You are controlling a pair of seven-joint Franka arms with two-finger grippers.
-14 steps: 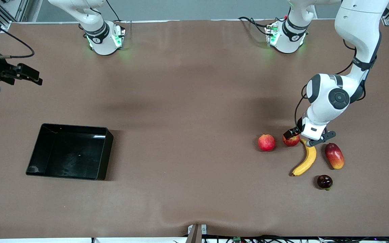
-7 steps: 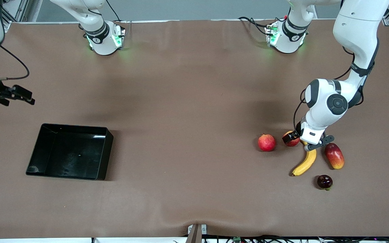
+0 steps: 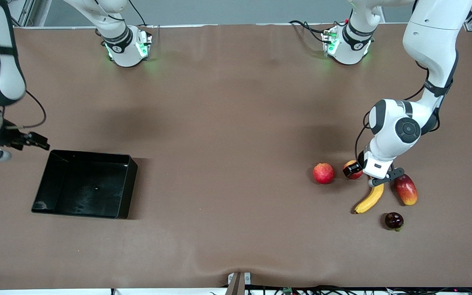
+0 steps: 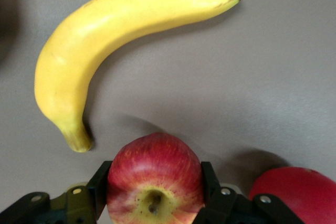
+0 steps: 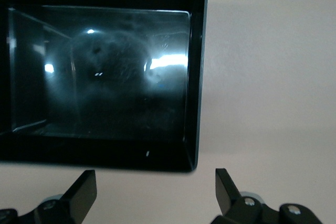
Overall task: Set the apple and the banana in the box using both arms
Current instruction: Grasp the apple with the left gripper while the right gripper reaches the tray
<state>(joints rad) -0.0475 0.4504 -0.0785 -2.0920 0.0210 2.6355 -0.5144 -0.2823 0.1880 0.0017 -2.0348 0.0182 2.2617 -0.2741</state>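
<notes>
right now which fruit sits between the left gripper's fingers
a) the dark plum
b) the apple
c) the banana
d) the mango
b) in the left wrist view the left gripper has a finger on each side of the apple, while the banana lies apart on the table.
</notes>
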